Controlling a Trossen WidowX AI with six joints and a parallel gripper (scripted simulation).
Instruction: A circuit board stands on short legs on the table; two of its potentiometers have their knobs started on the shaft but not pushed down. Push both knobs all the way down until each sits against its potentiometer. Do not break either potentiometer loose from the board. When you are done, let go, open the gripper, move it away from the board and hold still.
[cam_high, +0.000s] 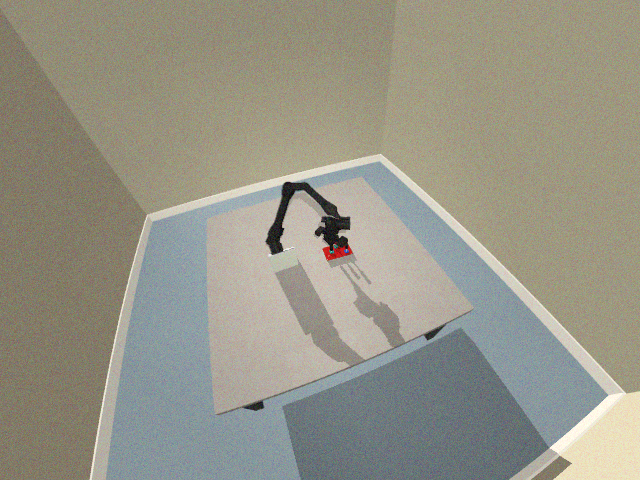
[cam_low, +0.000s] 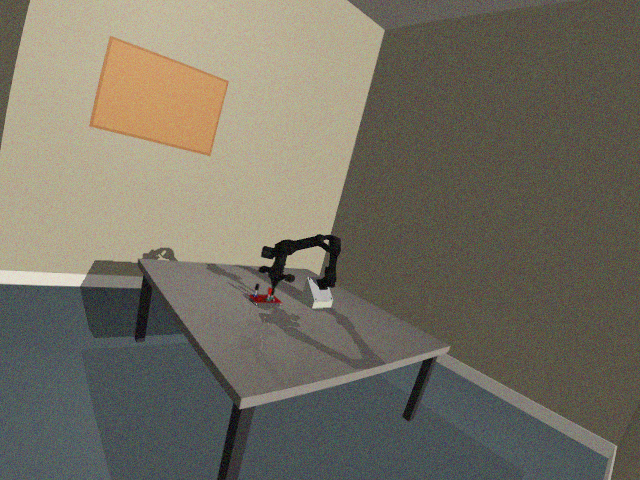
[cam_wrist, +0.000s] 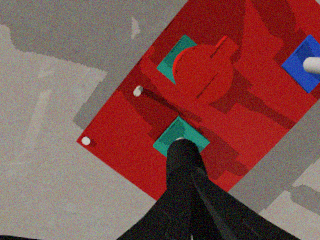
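Note:
The red circuit board (cam_high: 339, 255) (cam_low: 260, 299) (cam_wrist: 115, 145) stands on the table. A red knob (cam_low: 269, 290) (cam_wrist: 205, 75) stands raised over one teal potentiometer (cam_wrist: 172, 58). My gripper (cam_high: 331, 248) (cam_low: 272, 294) (cam_wrist: 189, 183) is shut and points down over the other teal potentiometer (cam_wrist: 166, 141), hiding most of its shaft. Whether a black knob sits under the tips cannot be told. A blue potentiometer (cam_wrist: 297, 65) has a white shaft (cam_wrist: 313, 65) cut off by the wrist view's edge. A black knob (cam_low: 256, 286) stands high there in the exterior view. Whether any knob touches its potentiometer cannot be told.
Two small white posts, one inboard (cam_wrist: 138, 91) and one at the board's corner (cam_wrist: 86, 141), show in the wrist view. The arm's pale base block (cam_high: 285, 260) (cam_low: 318, 298) stands beside the board. Arm shadows cross the table (cam_high: 248, 335) (cam_low: 268, 356).

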